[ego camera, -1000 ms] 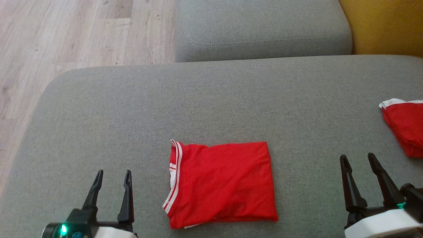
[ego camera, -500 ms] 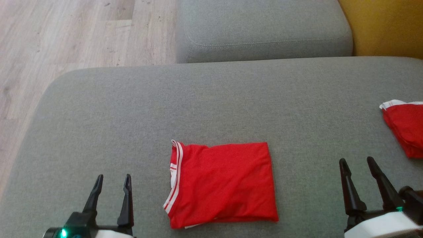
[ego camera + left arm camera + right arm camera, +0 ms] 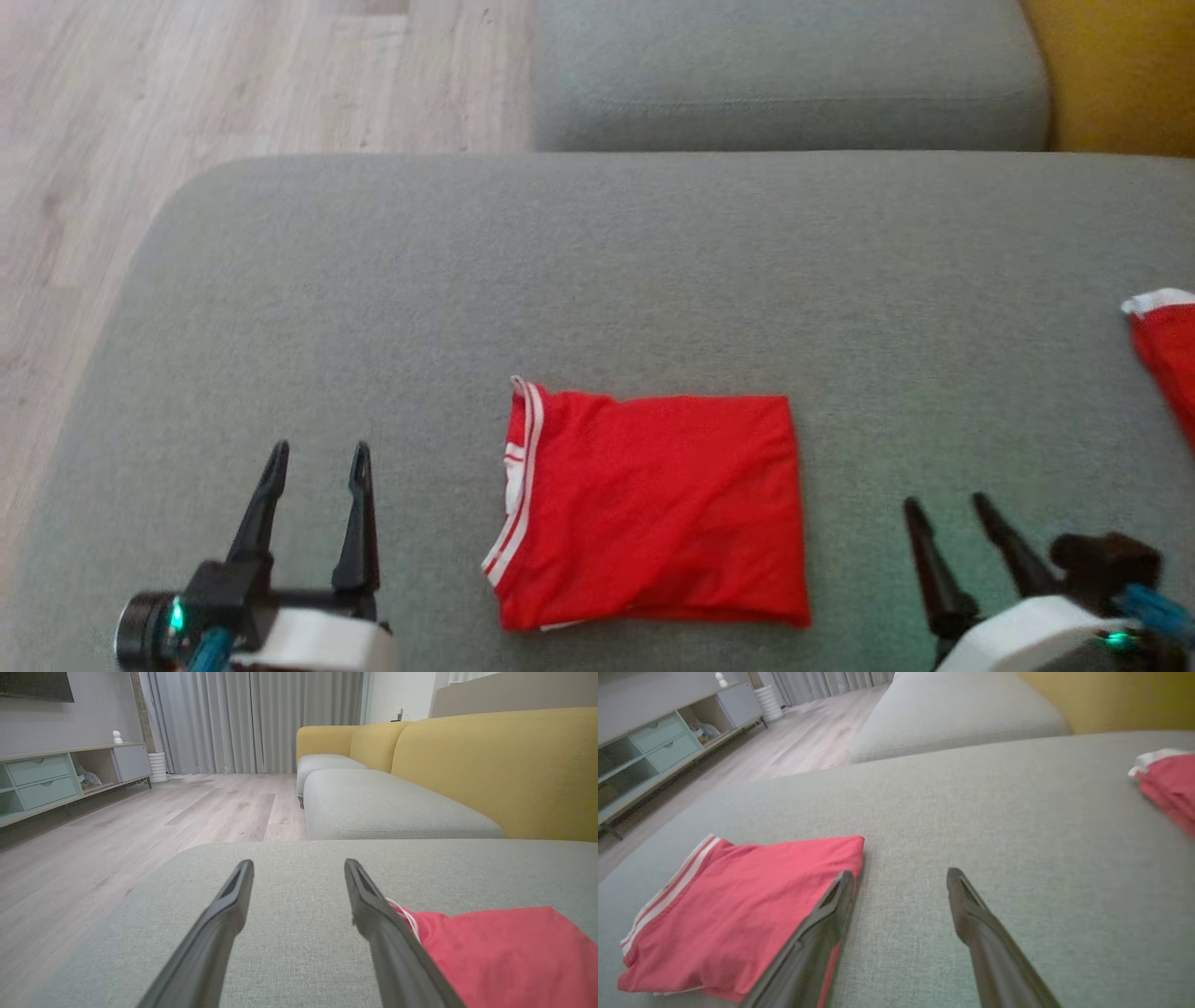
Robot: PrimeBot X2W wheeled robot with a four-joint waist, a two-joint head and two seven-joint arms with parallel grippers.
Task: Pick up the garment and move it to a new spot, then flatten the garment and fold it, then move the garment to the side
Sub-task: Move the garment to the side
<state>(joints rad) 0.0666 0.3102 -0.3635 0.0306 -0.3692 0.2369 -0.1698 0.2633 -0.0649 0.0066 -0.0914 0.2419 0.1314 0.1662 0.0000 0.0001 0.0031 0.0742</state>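
A red garment (image 3: 653,509) with white-striped trim lies folded into a flat rectangle on the grey cushion (image 3: 597,271), between my two grippers. The left wrist view has the garment (image 3: 504,952) at its lower right, and the right wrist view has the garment (image 3: 738,910) at its lower left. My left gripper (image 3: 317,457) stands open to the garment's left, nothing between its fingers. My right gripper (image 3: 948,509) is open and empty to the garment's right, low over the cushion, its fingers leaning left.
A second red garment (image 3: 1167,359) lies at the cushion's right edge, also the red garment (image 3: 1169,784) in the right wrist view. Another grey seat cushion (image 3: 784,84) and a yellow backrest (image 3: 1120,75) lie beyond. Wooden floor (image 3: 187,103) drops off to the left.
The head camera has shifted, sliding the whole scene right. My right gripper has drawn back lower in view and tilted left. Both grippers stay open and the garment lies as it was.
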